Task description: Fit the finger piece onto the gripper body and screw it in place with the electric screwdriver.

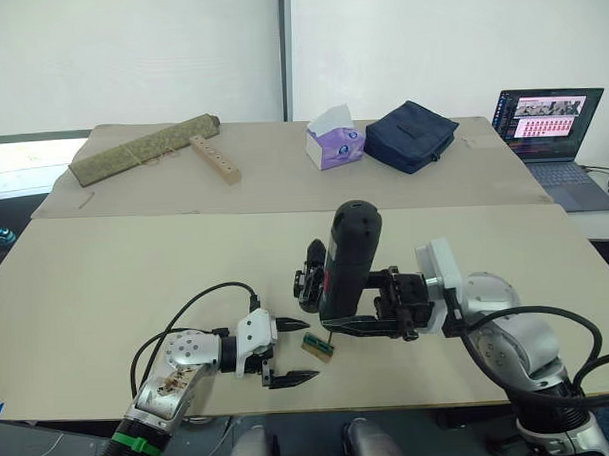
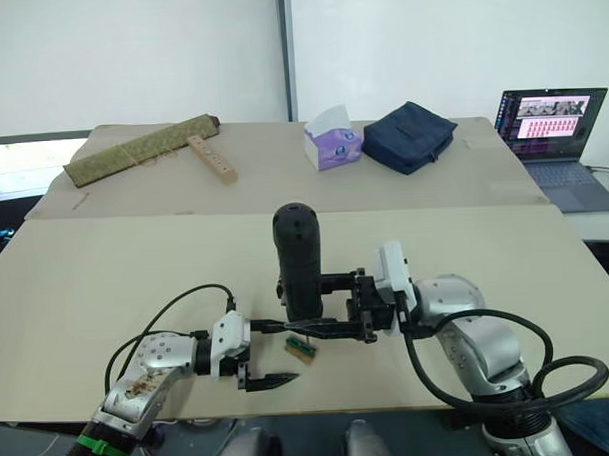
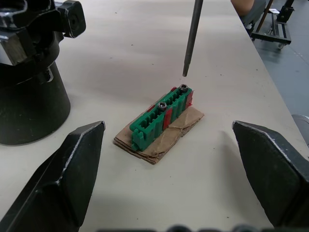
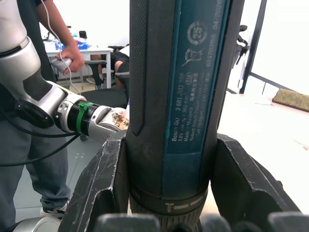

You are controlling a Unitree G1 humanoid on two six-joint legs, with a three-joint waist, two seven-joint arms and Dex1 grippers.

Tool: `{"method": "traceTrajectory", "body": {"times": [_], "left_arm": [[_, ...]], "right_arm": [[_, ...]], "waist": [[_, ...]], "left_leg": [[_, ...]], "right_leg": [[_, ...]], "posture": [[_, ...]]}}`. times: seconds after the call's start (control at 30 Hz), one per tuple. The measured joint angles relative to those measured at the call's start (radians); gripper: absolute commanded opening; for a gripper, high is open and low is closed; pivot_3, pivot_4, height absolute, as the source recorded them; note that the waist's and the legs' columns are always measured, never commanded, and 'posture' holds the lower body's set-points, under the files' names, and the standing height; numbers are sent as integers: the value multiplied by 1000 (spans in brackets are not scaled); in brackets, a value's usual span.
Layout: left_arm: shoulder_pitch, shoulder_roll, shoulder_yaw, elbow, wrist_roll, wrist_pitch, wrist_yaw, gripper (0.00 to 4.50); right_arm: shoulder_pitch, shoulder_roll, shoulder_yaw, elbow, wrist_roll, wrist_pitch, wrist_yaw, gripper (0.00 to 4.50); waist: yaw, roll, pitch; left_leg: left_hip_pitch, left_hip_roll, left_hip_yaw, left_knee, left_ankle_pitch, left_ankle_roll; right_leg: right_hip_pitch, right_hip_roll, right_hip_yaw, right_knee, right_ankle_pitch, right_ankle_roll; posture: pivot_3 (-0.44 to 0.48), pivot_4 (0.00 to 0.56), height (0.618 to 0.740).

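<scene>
My right gripper (image 1: 343, 309) is shut on the electric screwdriver (image 1: 351, 254), holding the thick black cylinder upright with its thin bit (image 3: 191, 34) pointing down. The bit's tip hovers just above one end of a small green block (image 3: 161, 115), which carries two screws and lies on a scrap of brown card. My left gripper (image 1: 311, 349) rests low on the table, open, its fingers (image 3: 72, 169) on either side of the green block without touching it. The black gripper body (image 1: 311, 272) stands right behind the screwdriver, partly hidden by it. The finger piece is on the gripper body.
On the far table lie a rolled olive mat (image 1: 142, 149), a wooden strip with holes (image 1: 214, 158), a tissue box (image 1: 333, 137) and a dark blue bag (image 1: 411, 134). An open laptop (image 1: 549, 119) stands at the far right. A person (image 4: 58, 53) stands beside the table.
</scene>
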Motion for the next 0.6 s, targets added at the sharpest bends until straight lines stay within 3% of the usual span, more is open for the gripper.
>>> {"method": "traceTrajectory", "body": {"times": [0.6], "left_arm": [[3, 0, 0, -1, -1, 0, 3, 4500]], "right_arm": [[16, 4, 1, 6, -29, -3, 15, 1928]], "waist": [[0, 0, 0]], "left_leg": [[0, 0, 0, 0, 0, 0]], "right_leg": [[0, 0, 0, 0, 0, 0]], "posture": [[0, 150, 740]]}}
